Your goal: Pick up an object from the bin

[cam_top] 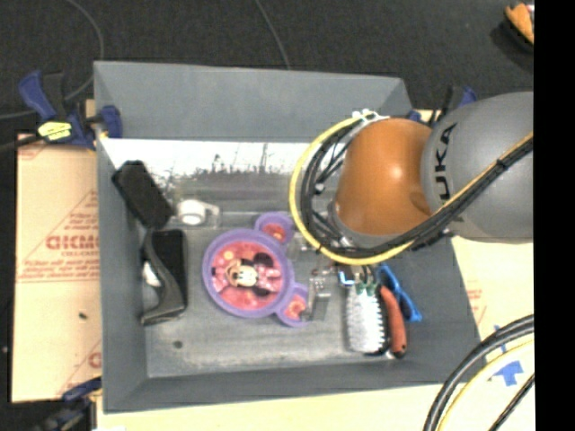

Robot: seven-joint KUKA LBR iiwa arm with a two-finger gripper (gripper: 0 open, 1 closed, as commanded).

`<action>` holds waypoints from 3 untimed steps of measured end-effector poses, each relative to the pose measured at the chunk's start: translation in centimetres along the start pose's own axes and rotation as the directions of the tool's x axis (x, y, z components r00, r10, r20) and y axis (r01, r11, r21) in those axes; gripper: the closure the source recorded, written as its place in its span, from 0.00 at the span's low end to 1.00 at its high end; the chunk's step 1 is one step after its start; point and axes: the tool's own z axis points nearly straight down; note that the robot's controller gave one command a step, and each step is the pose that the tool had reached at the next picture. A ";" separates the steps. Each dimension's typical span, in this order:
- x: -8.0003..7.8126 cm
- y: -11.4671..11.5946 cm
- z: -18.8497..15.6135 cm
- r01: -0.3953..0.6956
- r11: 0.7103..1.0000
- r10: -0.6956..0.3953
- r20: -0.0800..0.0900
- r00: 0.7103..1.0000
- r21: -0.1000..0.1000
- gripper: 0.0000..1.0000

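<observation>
Gripper: at the right rim of the purple cartoon plate, perhaps touching it; whether spread or pressed together is unclear.
Just right: white brush, red-handled tool.

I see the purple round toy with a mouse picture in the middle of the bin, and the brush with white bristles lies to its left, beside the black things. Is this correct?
Not quite. The brush lies to the right of the purple round toy, not to its left; the black things are on the other side. The camera view shows this. The toy is in the middle of the bin, as you say.
</observation>
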 end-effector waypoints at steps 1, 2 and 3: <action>0.2 0.0 6.3 -0.034 0.999 0.034 -0.009 0.999 -0.001 0.00; 0.8 2.5 9.0 -0.006 1.000 0.006 -0.005 1.000 -0.001 0.00; 0.2 2.4 8.9 0.014 1.000 -0.014 -0.003 1.000 -0.002 1.00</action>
